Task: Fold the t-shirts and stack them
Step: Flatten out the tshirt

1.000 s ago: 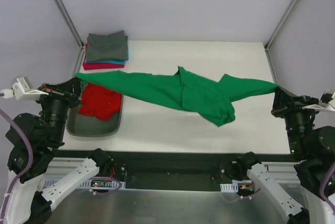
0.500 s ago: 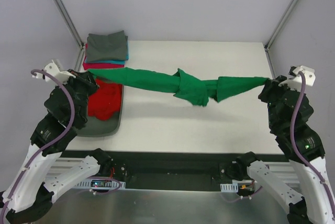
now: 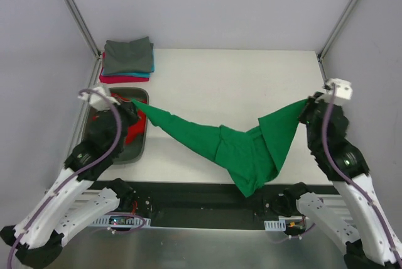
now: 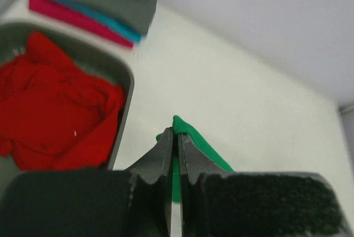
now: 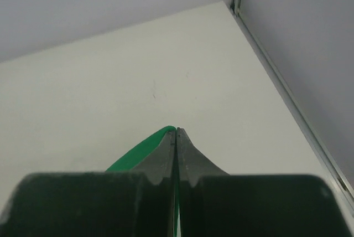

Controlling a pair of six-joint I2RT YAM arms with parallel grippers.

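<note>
Drooping now where it was stretched taut, the green t-shirt (image 3: 245,156) hangs between left gripper (image 3: 130,102) and right gripper (image 3: 306,101), each pinching one cloth corner.

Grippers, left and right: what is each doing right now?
Left gripper: closed, holding one end of the green t-shirt.
Right gripper: closed, holding the other end of it.
</note>
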